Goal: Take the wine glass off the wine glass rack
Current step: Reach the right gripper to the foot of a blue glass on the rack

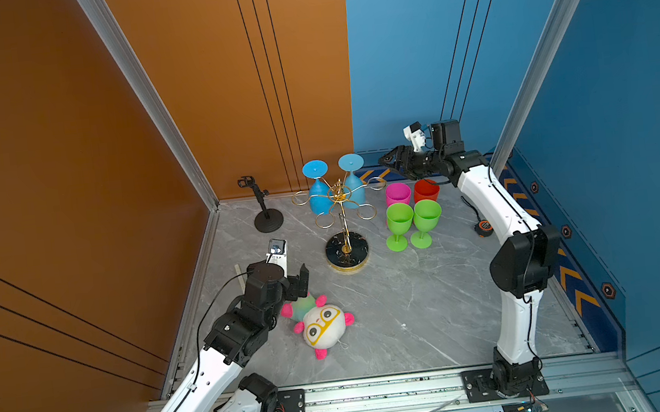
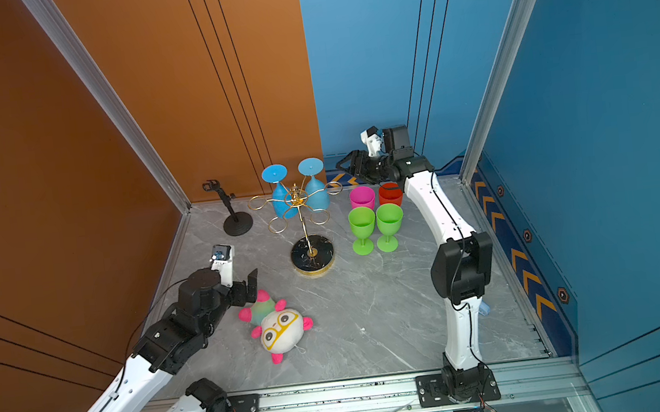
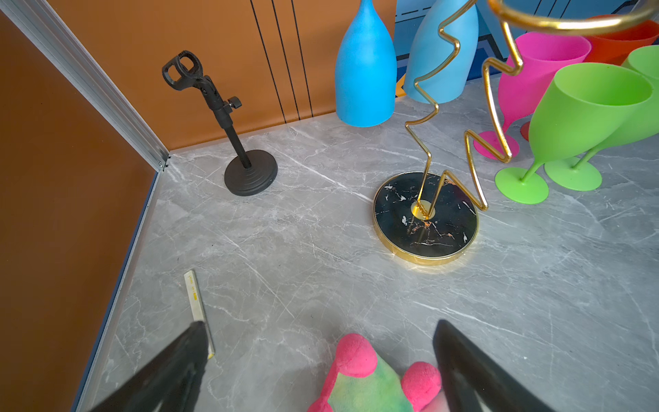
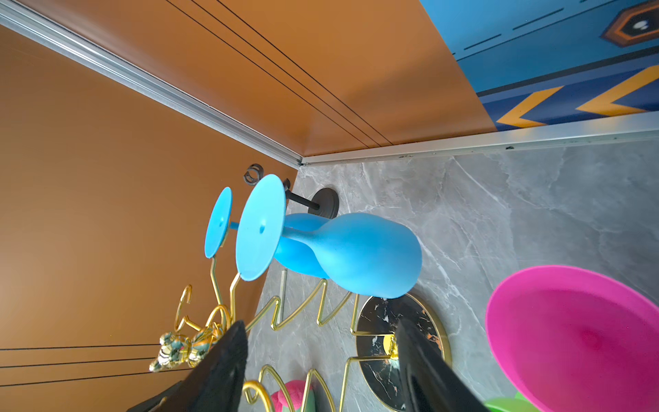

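The wine glass rack (image 1: 347, 251) (image 2: 312, 255) is a gold wire stand on a round black marbled base, in the middle back of the table. Two blue wine glasses (image 1: 318, 193) (image 1: 355, 187) hang upside down from its rear loops, feet up. My right gripper (image 1: 383, 161) (image 2: 341, 163) hovers open just right of the nearer blue wine glass (image 4: 356, 253), level with the rack top, with nothing between its fingers (image 4: 321, 323). My left gripper (image 1: 302, 279) (image 3: 321, 324) stands open well above the table at the front left, over a plush toy.
Two green goblets (image 1: 398, 218) (image 1: 427, 213), a pink cup (image 1: 398, 193) and a red cup (image 1: 426, 189) stand right of the rack, below my right arm. A black clamp stand (image 1: 267, 218) is at back left. A plush toy (image 1: 324, 324) lies front centre; a ruler (image 3: 198, 303) lies near the left wall.
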{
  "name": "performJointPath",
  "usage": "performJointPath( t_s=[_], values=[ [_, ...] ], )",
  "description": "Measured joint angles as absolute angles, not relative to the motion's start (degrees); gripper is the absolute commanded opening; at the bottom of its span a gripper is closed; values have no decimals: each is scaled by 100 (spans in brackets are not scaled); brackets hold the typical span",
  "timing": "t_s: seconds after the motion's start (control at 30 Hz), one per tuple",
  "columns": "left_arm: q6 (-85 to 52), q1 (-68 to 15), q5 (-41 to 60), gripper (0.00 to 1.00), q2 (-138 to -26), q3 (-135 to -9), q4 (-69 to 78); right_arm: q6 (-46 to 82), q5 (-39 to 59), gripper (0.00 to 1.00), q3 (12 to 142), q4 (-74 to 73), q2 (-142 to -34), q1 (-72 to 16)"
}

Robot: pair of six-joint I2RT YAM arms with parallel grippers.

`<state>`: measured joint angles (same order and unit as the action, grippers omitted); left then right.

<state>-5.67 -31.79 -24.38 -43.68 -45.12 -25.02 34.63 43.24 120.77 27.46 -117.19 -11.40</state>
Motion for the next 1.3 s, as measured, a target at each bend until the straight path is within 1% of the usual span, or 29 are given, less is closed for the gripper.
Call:
performJointPath(
  t_s=[0.4,0.83,0.9,1.2,1.3],
  values=[
    [-569,-3133,-2390,98,-4348,-4512,-2486,3848,4589,59,12877,2565,-12503,-1352],
    [-569,-3074,-2373,98,-4348,-4512,-2464,4185,4777,52,13310,2386,-12877,-1503],
    [-569,-3068,-2370,98,-4348,-4512,-2467,4224,4786,49,13340,2340,-12927,-1529],
    [-569,-3026,-2340,98,-4351,-4512,-2462,4383,4825,26,13378,2196,-13021,-1575],
    [-569,-3024,-2327,98,-4348,-4512,-2460,4418,4827,22,13388,2178,-13021,-1575]
  ],
)
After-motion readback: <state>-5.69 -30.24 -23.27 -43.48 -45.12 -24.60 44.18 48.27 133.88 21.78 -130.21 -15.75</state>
